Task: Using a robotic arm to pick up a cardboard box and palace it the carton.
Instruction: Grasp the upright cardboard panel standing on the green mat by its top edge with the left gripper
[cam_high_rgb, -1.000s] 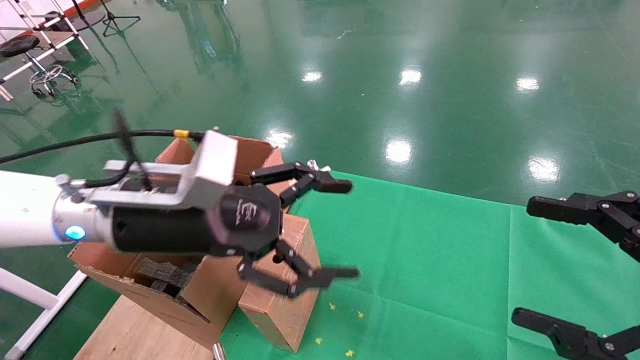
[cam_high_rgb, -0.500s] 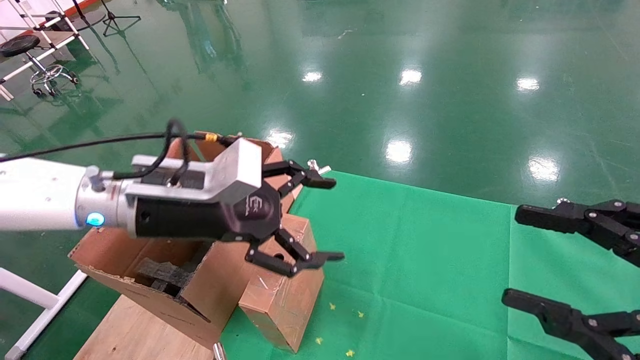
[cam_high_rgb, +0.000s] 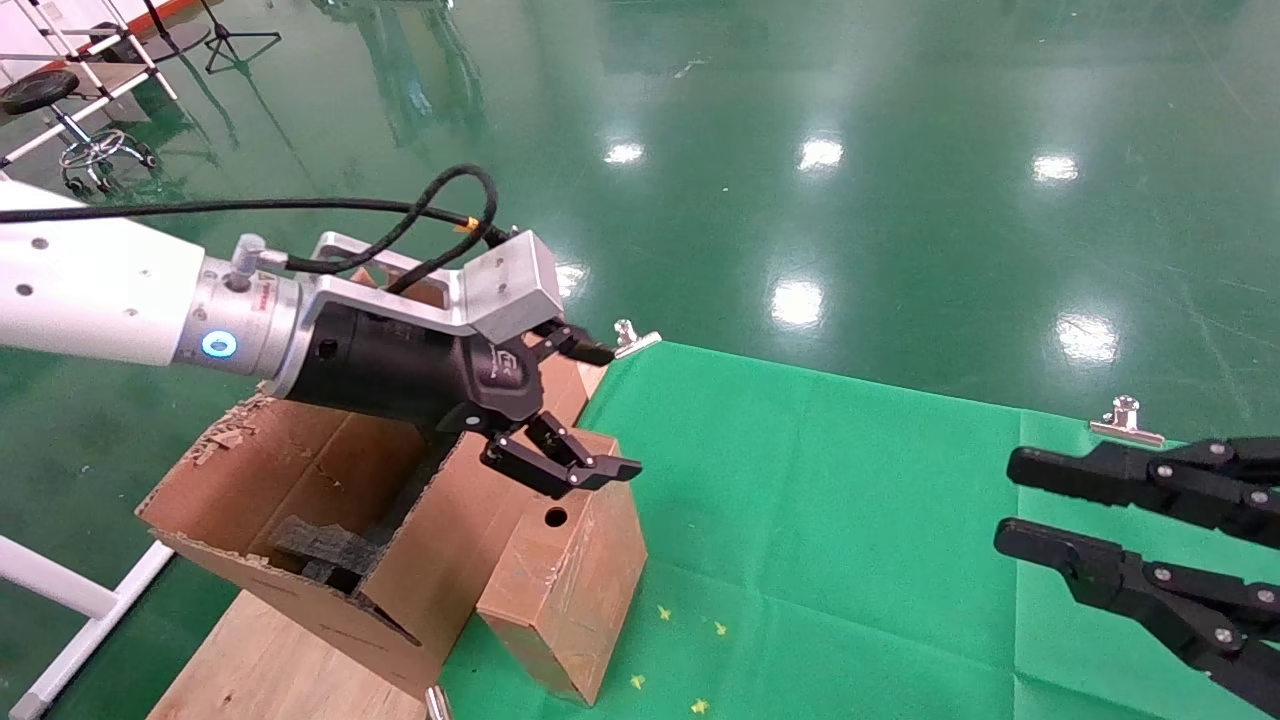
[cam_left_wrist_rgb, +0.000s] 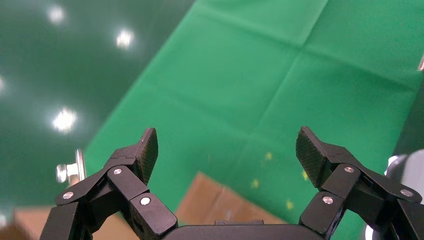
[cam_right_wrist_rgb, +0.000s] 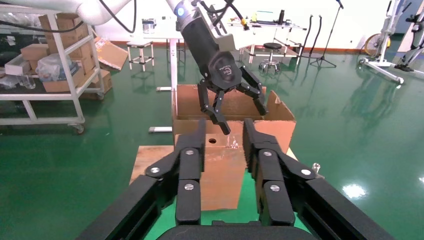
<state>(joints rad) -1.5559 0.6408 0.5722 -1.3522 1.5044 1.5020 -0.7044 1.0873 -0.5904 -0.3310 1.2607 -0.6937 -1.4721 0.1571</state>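
Note:
The small reddish-brown cardboard box (cam_high_rgb: 565, 570) stands on the green cloth (cam_high_rgb: 850, 520), against the side of the large carton (cam_high_rgb: 290, 480). Dark foam blocks (cam_high_rgb: 320, 550) lie inside the carton. The white robotic arm (cam_high_rgb: 100, 290) reaches over the carton. Its left gripper (cam_high_rgb: 612, 410) is open and empty, just above the box's top, not touching. The left wrist view shows the open gripper (cam_left_wrist_rgb: 226, 136) with the box (cam_left_wrist_rgb: 220, 205) below. My right gripper (cam_high_rgb: 1005, 500) hovers at the right, jaws narrowly open, empty. The right wrist view shows it (cam_right_wrist_rgb: 224, 127) facing the box (cam_right_wrist_rgb: 220, 170), the carton (cam_right_wrist_rgb: 230, 107) and the left gripper (cam_right_wrist_rgb: 244, 120).
The carton rests on a wooden board (cam_high_rgb: 260, 650). Metal clips (cam_high_rgb: 635, 338) (cam_high_rgb: 1125, 420) hold the cloth's far edge. A white frame leg (cam_high_rgb: 60, 600) is at the lower left. A stool (cam_high_rgb: 60, 100) stands far off. Shelves with boxes (cam_right_wrist_rgb: 50, 55) stand behind.
The left gripper has drawn back and down toward the carton, over the small box, and its jaws have stayed open. The right gripper's jaws have come much closer together.

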